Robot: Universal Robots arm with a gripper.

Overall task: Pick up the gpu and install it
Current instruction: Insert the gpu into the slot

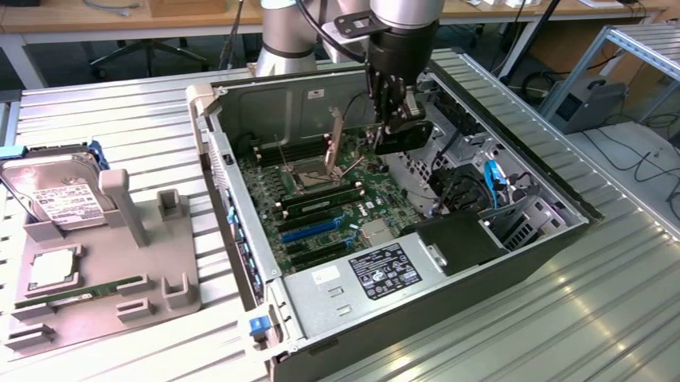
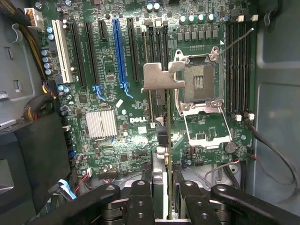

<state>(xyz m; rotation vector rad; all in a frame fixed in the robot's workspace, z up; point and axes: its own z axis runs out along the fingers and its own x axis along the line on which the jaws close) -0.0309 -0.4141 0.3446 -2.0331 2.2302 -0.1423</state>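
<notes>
My gripper (image 1: 402, 111) hangs inside the open computer case (image 1: 552, 239), pointing down over the motherboard (image 1: 318, 199). It is shut on the gpu (image 1: 404, 137), a thin dark card hanging below the fingers. In the wrist view the gpu (image 2: 161, 140) shows edge-on between the black fingers (image 2: 140, 197), and its pale metal bracket (image 2: 159, 75) is at the far end. The card floats above the board, between the expansion slots and the open CPU socket (image 2: 201, 84). The blue slot (image 2: 119, 51) lies just to one side of it.
A grey fixture (image 1: 159, 270) at the exterior view's left carries a silver hard drive (image 1: 59, 199), a square chip (image 1: 53, 269) and a slim green memory stick (image 1: 80, 293). Inside the case are a power supply (image 1: 367, 274), a black shroud (image 1: 457, 239), cables and a silver heatsink (image 2: 101, 124).
</notes>
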